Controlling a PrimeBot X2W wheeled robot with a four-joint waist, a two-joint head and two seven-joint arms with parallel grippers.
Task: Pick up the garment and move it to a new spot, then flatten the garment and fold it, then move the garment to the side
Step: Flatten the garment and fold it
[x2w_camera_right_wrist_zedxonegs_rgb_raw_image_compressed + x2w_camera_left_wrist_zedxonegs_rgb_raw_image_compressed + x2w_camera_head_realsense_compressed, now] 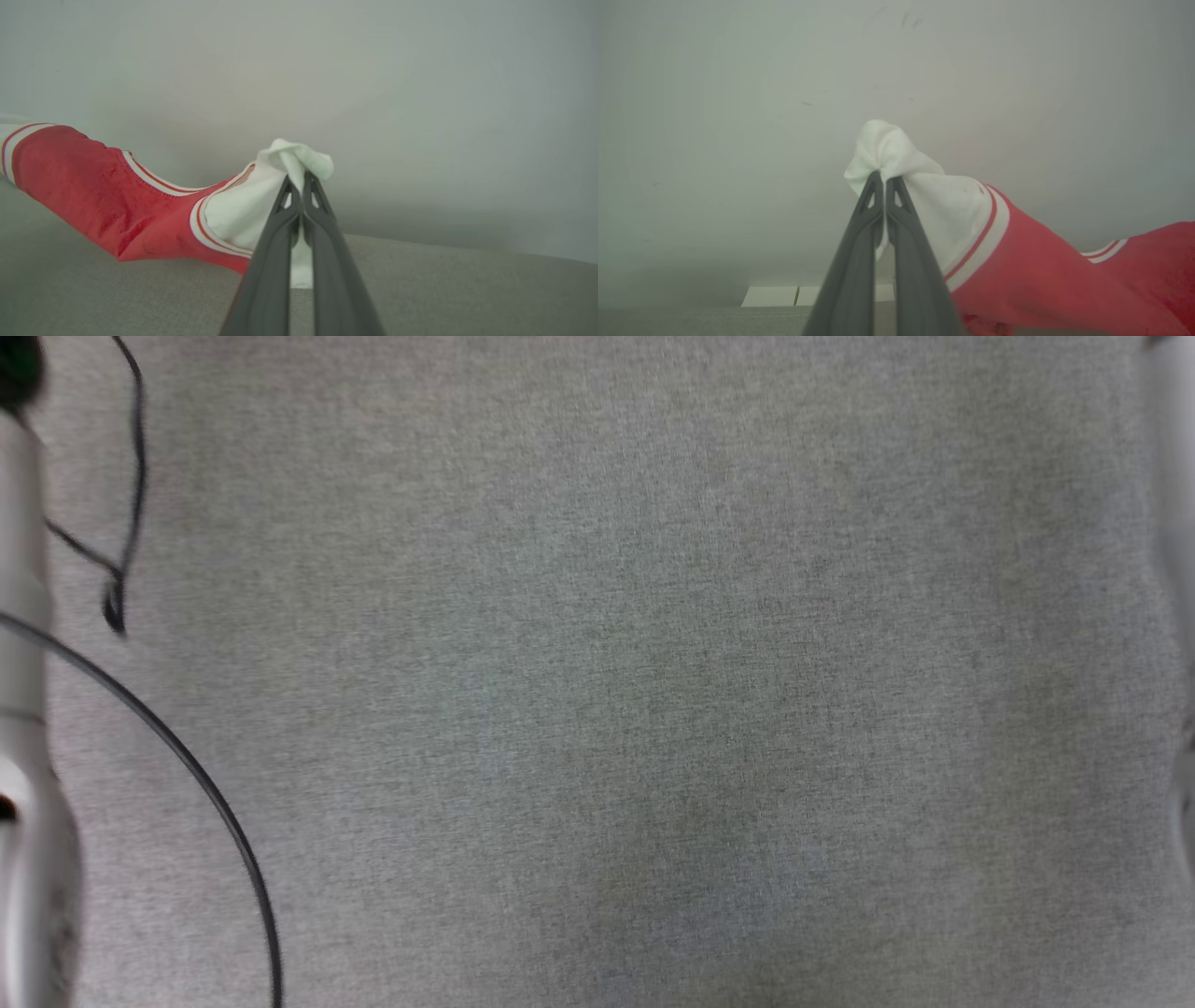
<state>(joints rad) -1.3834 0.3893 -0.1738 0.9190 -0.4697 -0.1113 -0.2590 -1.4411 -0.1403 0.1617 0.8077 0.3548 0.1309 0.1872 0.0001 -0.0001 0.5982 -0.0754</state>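
**Inspector:** Left side?

**Clerk:** In the head view a pale forearm point(23, 709) runs along the left edge. A black cable point(201, 784) loops over the grey-clothed counter point(653, 691). The left pincer point(884, 179) is pressed together on a bunched white sleeve point(896, 149) of the garment point(1031, 280).

**Inspector:** And the garment itself?

**Clerk:** Its red body sags between the two arms, striped trim showing. Whether it touches the counter cannot be told.

**Inspector:** Right side?

**Clerk:** The right pincer point(299, 179) pinches the other white sleeve point(238, 210), fingers tight on the cloth, above the counter.
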